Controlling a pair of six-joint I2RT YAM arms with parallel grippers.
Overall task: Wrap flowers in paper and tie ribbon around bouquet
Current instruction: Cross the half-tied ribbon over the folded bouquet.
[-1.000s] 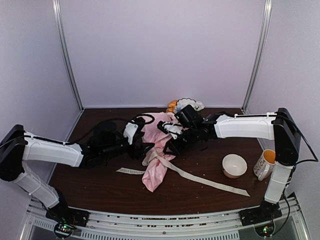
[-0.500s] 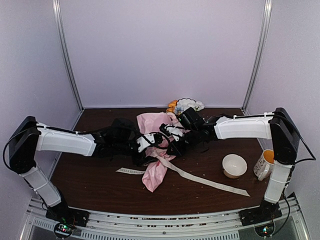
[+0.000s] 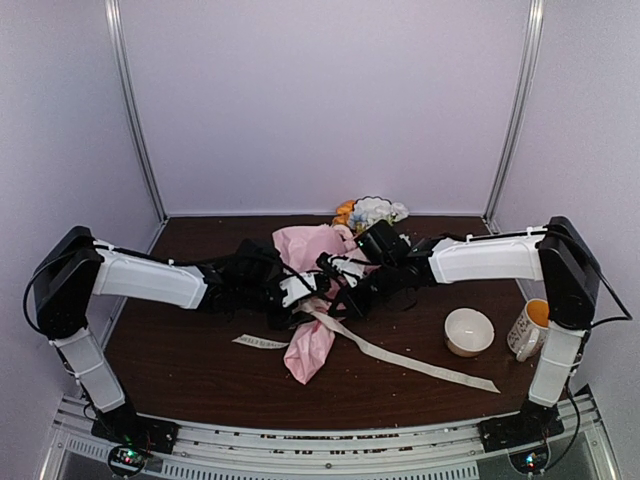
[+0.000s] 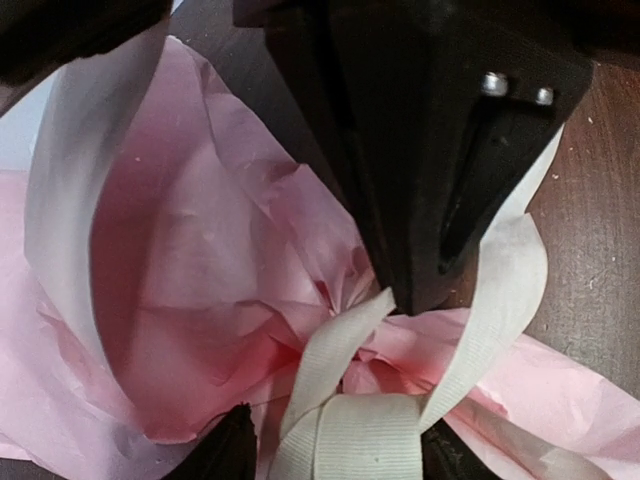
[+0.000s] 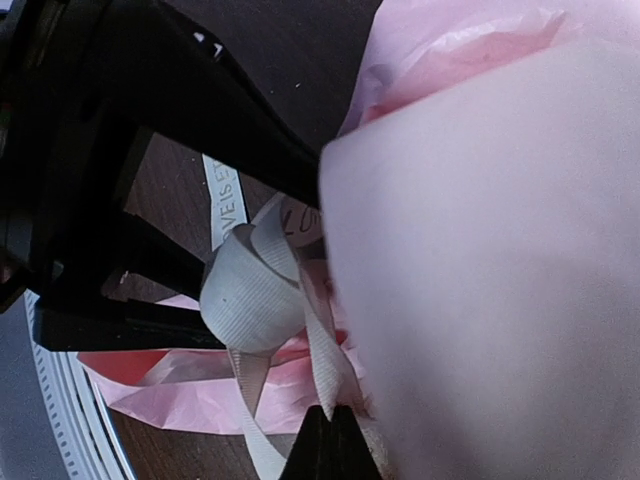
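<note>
The bouquet lies mid-table, its pink paper [image 3: 308, 345] wrapped round the stems and the flowers [image 3: 372, 211] poking out at the back. The cream ribbon [image 3: 420, 362] is looped at the bundle's waist and trails to the front right. In the left wrist view a ribbon loop [image 4: 370, 440] sits between the parted fingers of my left gripper [image 4: 335, 455], which is open over the crumpled paper [image 4: 180, 300]. My right gripper [image 5: 333, 415] is shut on a ribbon strand [image 5: 325, 365] beside the loop [image 5: 255, 295]. Both grippers meet at the waist, the left [image 3: 303, 297] and the right [image 3: 338, 290].
A white bowl [image 3: 468, 331] and a mug [image 3: 529, 328] stand at the right, near the right arm's base. A short printed ribbon end [image 3: 262, 342] lies left of the bundle. Walls close in the back and sides.
My left arm has reached right to the bouquet's waist and its jaws have narrowed round the ribbon loop. My right gripper has closed on a ribbon strand.
</note>
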